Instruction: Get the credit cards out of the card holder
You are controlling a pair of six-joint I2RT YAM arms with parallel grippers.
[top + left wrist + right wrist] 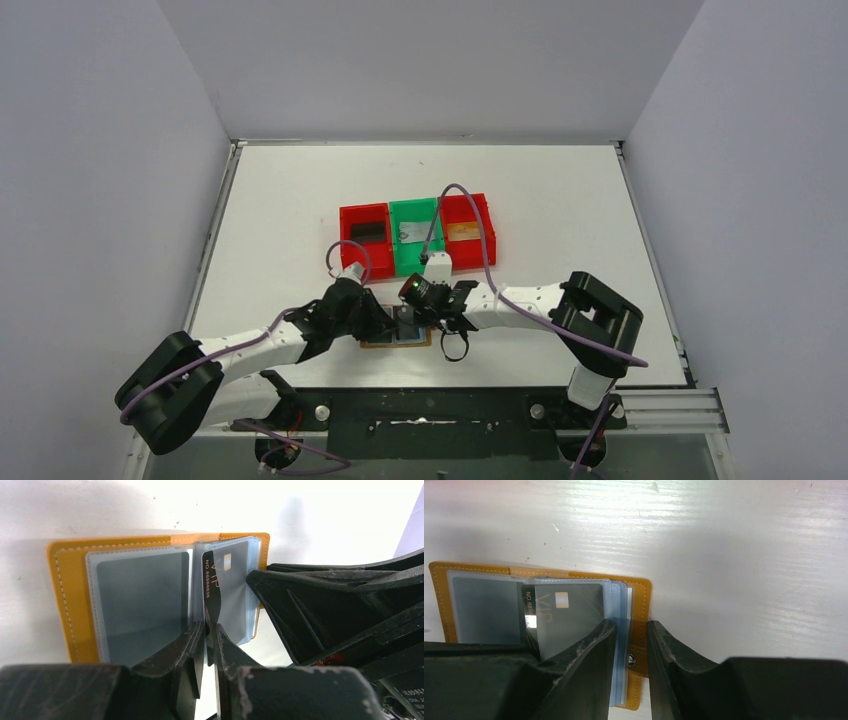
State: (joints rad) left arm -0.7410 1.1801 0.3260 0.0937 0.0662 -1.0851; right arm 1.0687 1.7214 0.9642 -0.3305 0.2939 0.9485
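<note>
- White tabletop (300, 200) with grey walls around it. Close to the arm bases lies the card holder (70, 590), spread open and flat between the two grippers.
- Step in hand, as I judge it: drawing a black card (212, 575) out of its pale sleeve. The card sits partway out, by the holder's middle fold.
- On the near edge of that card the left gripper (207, 640) has its jaws nearly together, nipping it.
- At the holder's right edge the right gripper (631, 630) stands narrowly open and astride. One finger is on the sleeve stack (619, 610), the other just outside the cover. It seems to steady the holder rather than clamp it.
- Next move probably calls for a straight pull along the sleeve while the holder is pinned down.
- Farther off stand three bins in a row. The left red bin (345, 240) holds something dark, the green bin (412, 208) a grey card (412, 232), and the right red bin (487, 225) an orange-brown card (462, 232).
</note>
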